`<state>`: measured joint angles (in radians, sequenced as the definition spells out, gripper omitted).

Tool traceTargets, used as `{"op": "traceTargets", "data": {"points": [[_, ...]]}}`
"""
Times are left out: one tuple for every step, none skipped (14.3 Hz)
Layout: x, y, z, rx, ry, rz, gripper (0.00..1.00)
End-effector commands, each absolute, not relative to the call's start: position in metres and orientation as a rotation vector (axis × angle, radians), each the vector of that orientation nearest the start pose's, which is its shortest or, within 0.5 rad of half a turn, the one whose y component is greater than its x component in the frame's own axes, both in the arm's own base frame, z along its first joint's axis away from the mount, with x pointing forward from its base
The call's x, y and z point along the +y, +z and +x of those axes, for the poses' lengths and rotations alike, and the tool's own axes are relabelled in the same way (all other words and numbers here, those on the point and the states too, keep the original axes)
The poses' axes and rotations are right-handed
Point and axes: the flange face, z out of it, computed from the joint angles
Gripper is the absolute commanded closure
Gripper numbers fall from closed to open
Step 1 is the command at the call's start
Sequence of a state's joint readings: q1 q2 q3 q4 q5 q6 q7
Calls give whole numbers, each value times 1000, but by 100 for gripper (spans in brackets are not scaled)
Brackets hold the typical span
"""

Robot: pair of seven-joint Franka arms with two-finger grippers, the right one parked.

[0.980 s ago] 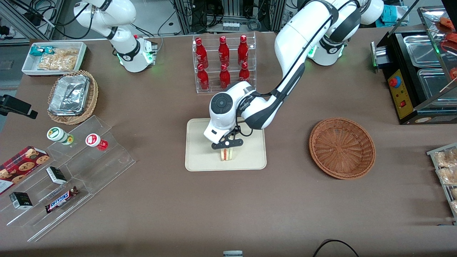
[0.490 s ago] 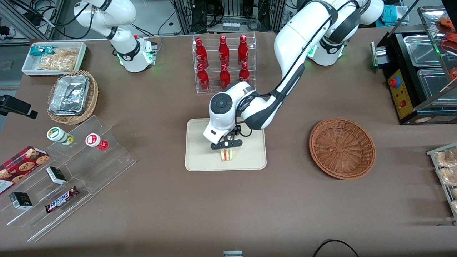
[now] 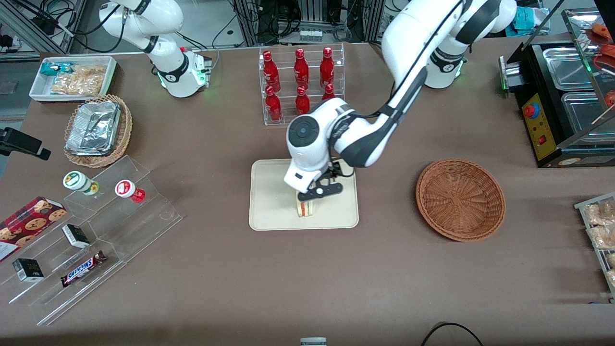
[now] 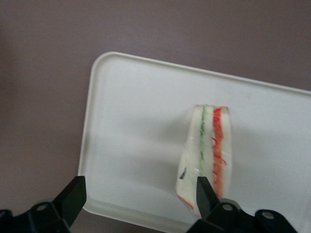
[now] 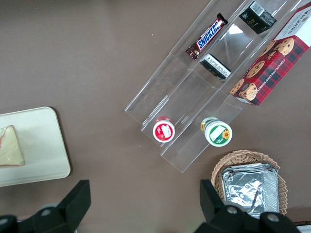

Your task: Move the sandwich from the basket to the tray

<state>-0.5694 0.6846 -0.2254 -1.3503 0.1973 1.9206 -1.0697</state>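
Observation:
The sandwich (image 3: pixel 305 207), a pale wedge with red and green stripes, stands on its edge on the cream tray (image 3: pixel 271 211), near the middle. My left gripper (image 3: pixel 318 194) hangs open just above it, holding nothing. In the left wrist view the sandwich (image 4: pixel 209 150) rests on the tray (image 4: pixel 136 116) beside one black finger (image 4: pixel 203 191), and the gripper (image 4: pixel 139 187) spans bare tray. The right wrist view also catches the sandwich (image 5: pixel 9 148) on the tray (image 5: pixel 41 145). The reddish-brown basket (image 3: pixel 460 199) sits empty toward the working arm's end.
A clear rack of red bottles (image 3: pixel 300 86) stands just past the tray, farther from the front camera. Toward the parked arm's end are a tan basket with foil containers (image 3: pixel 98 129), a white snack bin (image 3: pixel 72 77) and acrylic steps with snacks (image 3: pixel 96 226).
The left arm has lifted and swung slightly toward the working arm's end, taking the gripper up off the sandwich. The sandwich stays standing on the tray.

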Motion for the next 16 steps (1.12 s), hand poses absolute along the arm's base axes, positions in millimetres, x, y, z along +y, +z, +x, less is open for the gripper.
{"op": "traceTargets", "data": {"points": [[-404,341,538,-331,62,-2976,0],[-378,347,540,-301,74,-2968,0],[-356,358,539,-273,76,-2963,0],[-332,367,538,-268,101,-2967,0],[-314,377,534,-258,119,-2975,0],[-293,384,529,-228,140,-2964,0],[-269,393,526,-195,169,-2954,0],[-251,402,524,-159,195,-2948,0],[-233,413,523,-155,238,-2955,0],[-216,426,523,-173,266,-2965,0],[-197,438,525,-174,284,-2970,0],[-181,452,523,-138,296,-2977,0],[-166,469,519,-104,317,-2994,0],[-144,481,518,-94,341,-3027,0],[-125,497,514,-66,352,-3071,0],[-110,510,512,-19,355,-3087,0]]}}
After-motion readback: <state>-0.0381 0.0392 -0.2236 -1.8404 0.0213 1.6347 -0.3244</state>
